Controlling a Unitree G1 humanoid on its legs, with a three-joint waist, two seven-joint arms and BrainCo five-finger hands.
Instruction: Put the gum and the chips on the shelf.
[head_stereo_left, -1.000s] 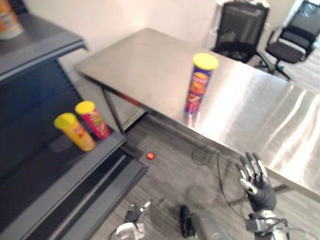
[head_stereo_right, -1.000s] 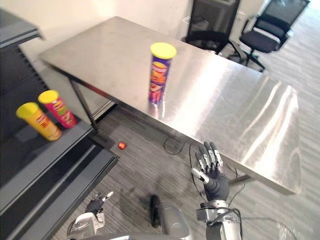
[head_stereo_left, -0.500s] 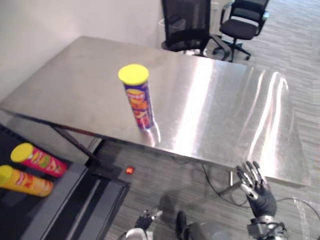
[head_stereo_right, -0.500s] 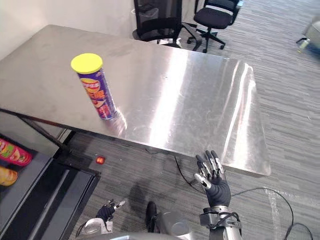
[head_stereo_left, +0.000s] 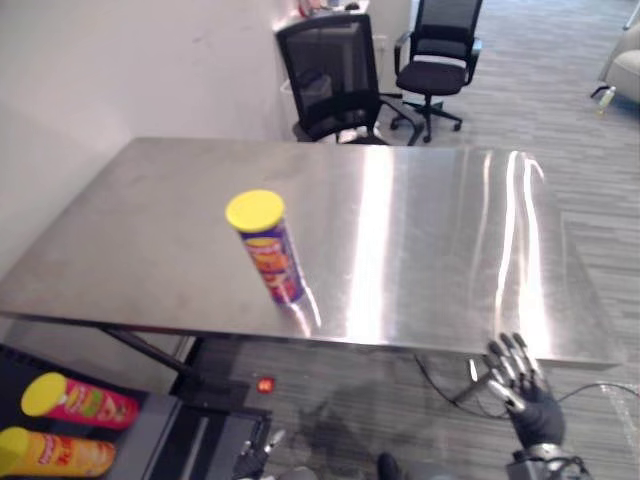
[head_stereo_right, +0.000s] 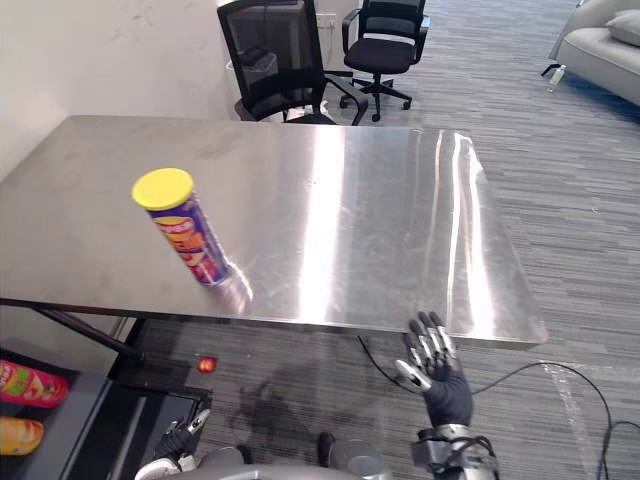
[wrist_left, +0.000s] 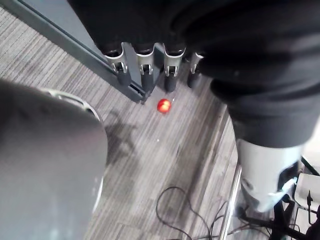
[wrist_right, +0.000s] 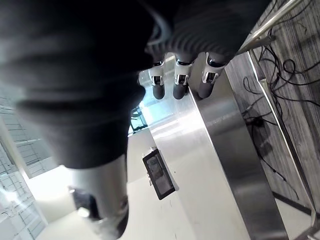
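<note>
Here the tall purple chips can with yellow lid (head_stereo_left: 268, 250) stands on the steel bench (head_stereo_left: 430, 230); our right hand (head_stereo_right: 445, 385) and left hand (wrist_left: 145, 75) keep fingers straight, wide

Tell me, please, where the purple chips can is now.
In both eye views the purple chips can stands on the steel table near its front edge, toward the robot's left, far from the right hand.

Camera has turned from shelf (head_stereo_left: 155, 435) toward table (head_stereo_left: 430, 240).
</note>
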